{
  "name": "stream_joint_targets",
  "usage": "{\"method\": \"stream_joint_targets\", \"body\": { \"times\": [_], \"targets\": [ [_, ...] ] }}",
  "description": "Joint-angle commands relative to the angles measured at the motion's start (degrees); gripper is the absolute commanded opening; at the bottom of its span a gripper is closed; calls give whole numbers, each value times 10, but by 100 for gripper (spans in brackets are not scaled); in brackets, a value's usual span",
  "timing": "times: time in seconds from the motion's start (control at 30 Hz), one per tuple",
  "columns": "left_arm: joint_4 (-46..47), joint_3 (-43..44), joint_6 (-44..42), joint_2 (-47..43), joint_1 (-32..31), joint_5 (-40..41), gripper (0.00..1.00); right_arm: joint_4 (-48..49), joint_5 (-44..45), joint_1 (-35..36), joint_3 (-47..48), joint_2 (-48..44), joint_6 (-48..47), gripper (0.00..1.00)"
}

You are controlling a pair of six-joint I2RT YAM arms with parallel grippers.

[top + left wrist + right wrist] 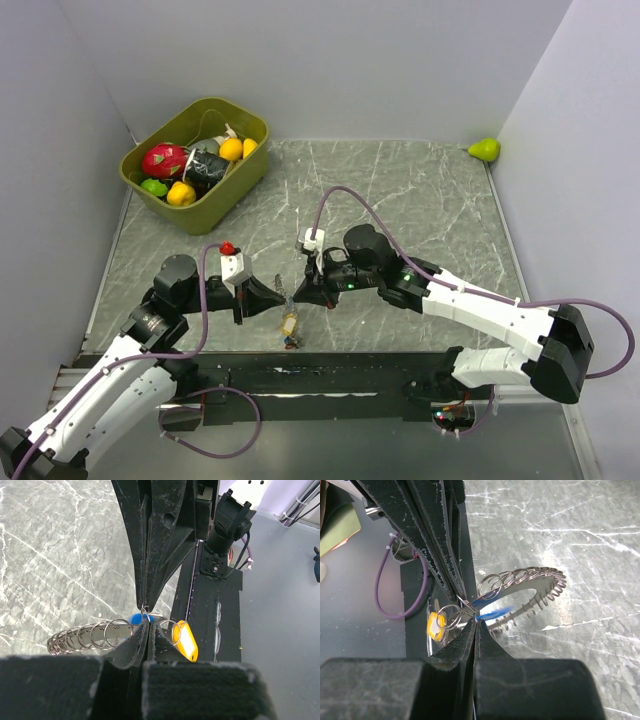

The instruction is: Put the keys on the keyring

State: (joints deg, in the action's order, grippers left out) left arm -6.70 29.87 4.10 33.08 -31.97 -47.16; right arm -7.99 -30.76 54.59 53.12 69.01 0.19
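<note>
Clenched on the keyring (85, 635) with the left gripper (146, 623), tip to tip against the right gripper (475, 623), likewise pinched tight, though cannot tell whether on the loop's wire or a key's small ring. From the left wrist, coil fanning toward 9 o'clock of the pinch, blue key (134, 619) just beside it at 10, yellow key (184, 641) dangling at 4. From above, held clear of the table (420, 200) near its 6 o'clock edge, bin (232, 195) at 10.

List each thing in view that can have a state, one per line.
left pincer: shut on the keyring
right pincer: shut on the keyring
keyring: held between both pincers
yellow key: hanging beside the pincers
blue key: at the pincer tips, attachment unclear
bin: upright, holding toy fruit
</note>
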Motion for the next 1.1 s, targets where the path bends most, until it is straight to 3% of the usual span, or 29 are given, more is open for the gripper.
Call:
{"method": "stream_joint_targets", "body": {
  "times": [0.0, 0.3, 0.4, 0.43, 0.6, 0.73, 0.97, 1.07],
  "targets": [
    [49, 18, -1, -14, -5, -34, 1, 19, 5, -9, -6, -15, -3, 0],
    [58, 14, 2, -24, -6, -36, 1, 27, -15, -9, -11, -20, -4, 0],
    [63, 13, 6, -27, -6, -40, 1, 43, -8, -9, -26, -42, -3, 15],
    [63, 13, 6, -27, -6, -41, 1, 48, -5, -9, -35, -48, -4, 28],
    [99, 11, 25, -29, -5, -49, 1, 74, 11, -9, -65, -105, -12, 62],
    [134, 8, 53, -30, -5, -55, 1, 120, -7, -9, -96, -169, -13, 76],
    [287, -22, 158, -37, -13, -61, 1, 208, -67, -10, -119, -209, 24, 79],
    [375, -45, 209, -36, -28, -45, 1, 239, -88, -11, -120, -201, 40, 71]
  ]
}}
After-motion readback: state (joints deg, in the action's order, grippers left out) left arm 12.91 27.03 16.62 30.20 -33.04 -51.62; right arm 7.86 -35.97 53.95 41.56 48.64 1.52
